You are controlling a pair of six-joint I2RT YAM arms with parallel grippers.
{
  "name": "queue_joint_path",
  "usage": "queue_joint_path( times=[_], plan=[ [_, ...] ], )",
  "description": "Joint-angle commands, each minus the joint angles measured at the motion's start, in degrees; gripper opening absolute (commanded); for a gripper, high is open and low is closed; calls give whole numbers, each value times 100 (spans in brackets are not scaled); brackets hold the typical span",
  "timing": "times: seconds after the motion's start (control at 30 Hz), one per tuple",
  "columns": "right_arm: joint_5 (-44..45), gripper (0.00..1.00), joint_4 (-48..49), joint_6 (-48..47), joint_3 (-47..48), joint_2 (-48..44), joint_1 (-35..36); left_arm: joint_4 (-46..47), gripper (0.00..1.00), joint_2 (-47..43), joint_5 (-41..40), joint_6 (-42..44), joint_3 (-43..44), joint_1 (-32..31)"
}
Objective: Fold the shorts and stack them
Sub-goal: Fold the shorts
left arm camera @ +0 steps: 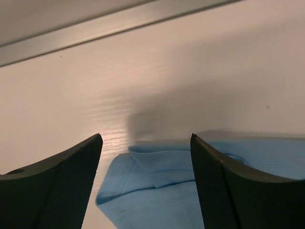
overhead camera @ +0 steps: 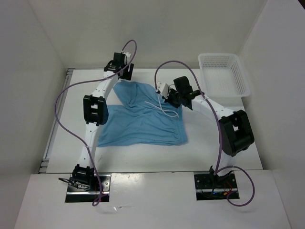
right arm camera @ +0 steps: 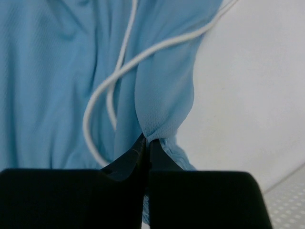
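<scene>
The light blue shorts (overhead camera: pixel 143 119) lie spread on the white table between the two arms, with a thin white drawstring (overhead camera: pixel 164 110) looping across the right side. My right gripper (overhead camera: pixel 169 98) is shut on the shorts' waistband edge (right arm camera: pixel 164 119), pinching a fold of cloth between its fingertips (right arm camera: pixel 147 140). At the far left corner of the cloth, my left gripper (overhead camera: pixel 121 71) stands open, and a hemmed corner of the shorts (left arm camera: pixel 157 167) lies flat on the table between its fingers (left arm camera: pixel 224 191), untouched.
A white plastic lattice basket (overhead camera: pixel 224 74) stands at the back right of the table. White walls close in the table on the left, back and right. A metal rail (left arm camera: pixel 95 33) runs along the table's left edge.
</scene>
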Motion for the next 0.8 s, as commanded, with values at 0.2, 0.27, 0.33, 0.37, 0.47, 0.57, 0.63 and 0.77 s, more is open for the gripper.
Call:
queue_joint_path(
  times=[0.2,0.27,0.33,0.37,0.47,0.57,0.63,0.77],
  plan=[
    [55,0,-165,-143,-159,24,-6,-1600,78,750,834,16,1435,-28],
    [56,0,-164,-143,-107,25,-6,-1823,78,884,940,16,1673,-28],
    [56,0,-164,-143,-106,85,-6,-1824,78,884,940,16,1551,-28],
    [56,0,-164,-143,-54,86,-6,-1824,78,884,1010,16,1551,-28],
    [109,0,-111,-143,-54,139,-6,-1955,75,937,1203,16,1551,-133],
    [214,0,-58,-195,-1,139,-6,-2087,70,937,1274,16,1489,-195],
    [214,0,-58,-196,-1,139,-6,-2087,66,1007,1221,16,1437,-195],
    [214,0,-58,-196,-1,139,-6,-2087,26,1060,1169,16,1576,-195]
  ],
)
